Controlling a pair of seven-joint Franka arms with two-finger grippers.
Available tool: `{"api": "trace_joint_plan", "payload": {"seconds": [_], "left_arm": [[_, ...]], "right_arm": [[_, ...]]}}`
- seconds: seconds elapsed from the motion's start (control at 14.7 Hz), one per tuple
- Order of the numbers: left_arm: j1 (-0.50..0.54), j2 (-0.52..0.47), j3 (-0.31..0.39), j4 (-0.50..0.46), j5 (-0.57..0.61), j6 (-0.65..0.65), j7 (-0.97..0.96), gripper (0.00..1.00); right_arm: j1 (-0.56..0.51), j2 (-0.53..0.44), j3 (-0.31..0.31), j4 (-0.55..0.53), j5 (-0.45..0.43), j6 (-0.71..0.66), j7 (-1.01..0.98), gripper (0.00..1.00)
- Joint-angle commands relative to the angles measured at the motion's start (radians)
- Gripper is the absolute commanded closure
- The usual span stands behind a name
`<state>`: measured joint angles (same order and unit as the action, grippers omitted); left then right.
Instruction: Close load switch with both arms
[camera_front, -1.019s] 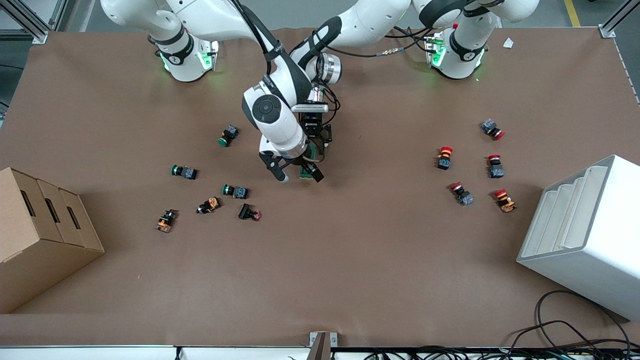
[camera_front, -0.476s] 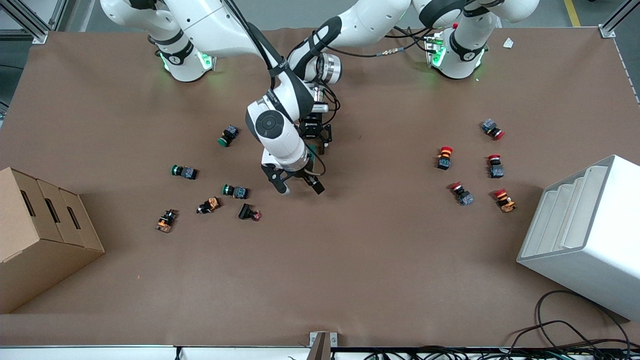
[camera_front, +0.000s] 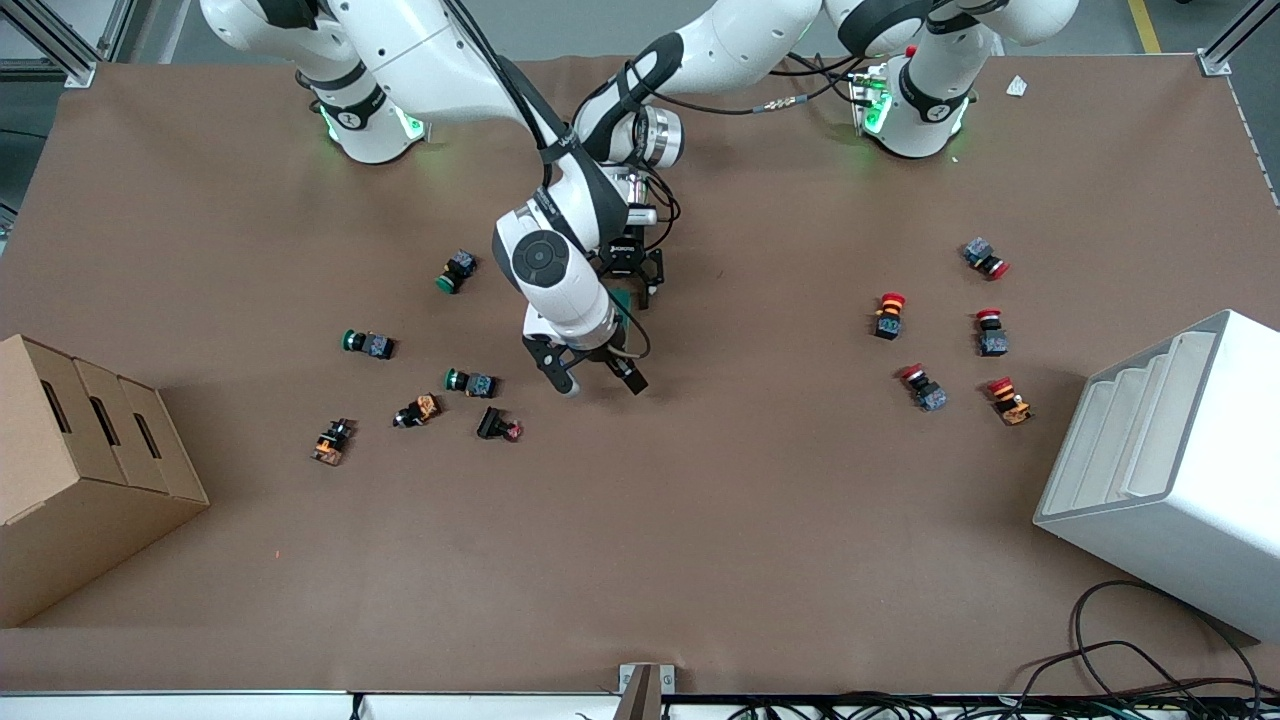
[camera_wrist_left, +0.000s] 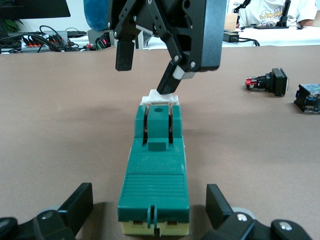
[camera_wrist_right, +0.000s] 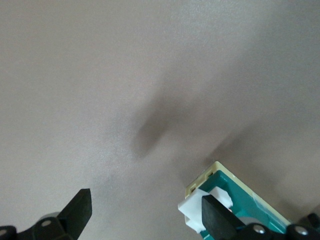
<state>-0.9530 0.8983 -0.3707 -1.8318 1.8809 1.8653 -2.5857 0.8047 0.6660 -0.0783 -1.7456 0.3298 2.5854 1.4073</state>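
The load switch (camera_front: 622, 300), a dark green block with a white lever, lies mid-table and is mostly hidden under the right wrist. In the left wrist view the switch (camera_wrist_left: 156, 175) lies between the open fingers of my left gripper (camera_wrist_left: 150, 195), with a gap on each side. My left gripper (camera_front: 630, 292) is low over the switch's end nearer the arm bases. My right gripper (camera_front: 597, 380) is open; in the left wrist view the right gripper (camera_wrist_left: 145, 75) has one finger touching the white lever (camera_wrist_left: 160, 96). In the right wrist view my right gripper (camera_wrist_right: 146, 200) has a finger (camera_wrist_right: 216, 217) over the lever (camera_wrist_right: 192, 209).
Green-capped and orange push-buttons (camera_front: 470, 381) are scattered toward the right arm's end, one black-and-red (camera_front: 498, 426). Red-capped push-buttons (camera_front: 889, 314) lie toward the left arm's end. A cardboard box (camera_front: 90, 470) and a white rack (camera_front: 1170, 470) stand at the table's ends.
My right gripper has moved along the switch toward the front camera and stays open. The left gripper has not moved.
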Motion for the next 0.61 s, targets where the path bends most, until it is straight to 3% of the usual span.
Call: {"api": "trace_joint_plan", "payload": {"seconds": [0.0, 0.2, 0.34, 0.54], "left_arm": [[-0.003, 0.082, -0.005, 0.028, -0.020, 0.057, 0.001, 0.01], [0.000, 0.082, -0.005, 0.028, -0.017, 0.058, 0.002, 0.01], [0.000, 0.082, -0.005, 0.023, -0.020, 0.057, 0.002, 0.01], [-0.001, 0.077, -0.005, 0.017, -0.022, 0.057, 0.002, 0.01]], "right_arm": [[-0.022, 0.020, 0.006, 0.023, -0.006, 0.004, -0.031, 0.00], [-0.062, 0.001, 0.000, 0.032, -0.008, -0.100, -0.124, 0.00], [-0.119, -0.066, -0.009, 0.032, -0.009, -0.204, -0.241, 0.00], [-0.180, -0.147, -0.069, 0.031, -0.011, -0.383, -0.465, 0.00]]}}
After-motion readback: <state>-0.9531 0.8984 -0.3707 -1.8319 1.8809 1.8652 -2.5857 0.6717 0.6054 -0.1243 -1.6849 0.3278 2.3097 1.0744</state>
